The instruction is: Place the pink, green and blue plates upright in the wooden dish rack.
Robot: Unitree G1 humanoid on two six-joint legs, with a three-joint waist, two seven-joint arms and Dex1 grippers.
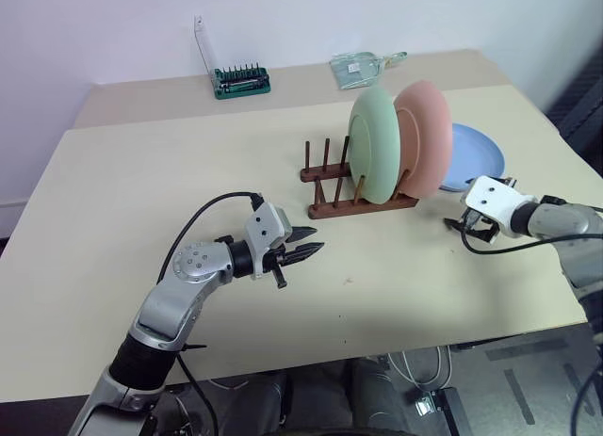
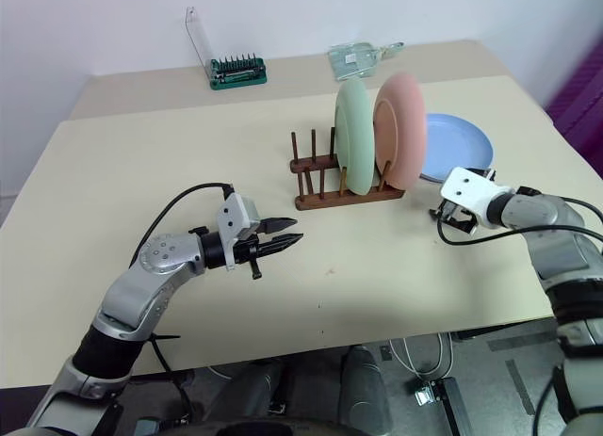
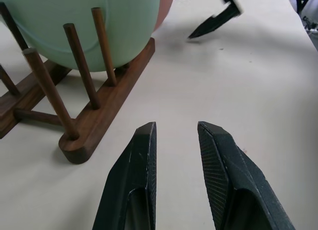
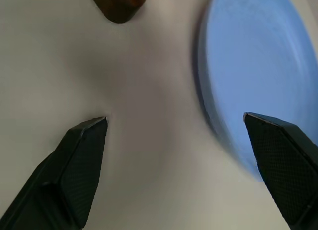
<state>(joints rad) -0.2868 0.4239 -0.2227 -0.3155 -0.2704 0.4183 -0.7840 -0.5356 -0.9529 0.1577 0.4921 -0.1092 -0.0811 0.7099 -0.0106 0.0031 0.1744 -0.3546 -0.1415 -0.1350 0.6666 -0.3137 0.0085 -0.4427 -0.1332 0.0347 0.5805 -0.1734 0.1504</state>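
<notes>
Two of three plates racked: green plate (image 1: 373, 146) and pink plate (image 1: 426, 137) standing upright side by side between the pegs at the right end of the wooden dish rack (image 1: 353, 193), pink on the outer side. Several peg slots free at the rack's left end. Blue plate (image 1: 474, 156) lying flat on the bench (image 1: 132, 201), just behind and to the right of the rack, partly hidden by the pink plate.

Right gripper (image 4: 181, 155) low over the bench near the blue plate's front rim, jaws spread wide and empty, one finger over bare bench and the other over the plate's edge. Left gripper (image 1: 303, 251) hovering in front of the rack's left end, pointed toward it, jaws drawn near together with nothing between them.

Step in hand, by the look of it: fetching the last plate. Next move likely calls for straddling the blue rim, pinching it firmly, tipping the plate up on edge and carrying it round to a free slot left of the green plate. Thin flat rim on a smooth bench: apt to slide away rather than lift. Care needed, too, not to knock the two standing plates.

Farther back, well apart: a green screwdriver-bit holder (image 1: 241, 81) and a clear dustpan (image 1: 359, 68).
</notes>
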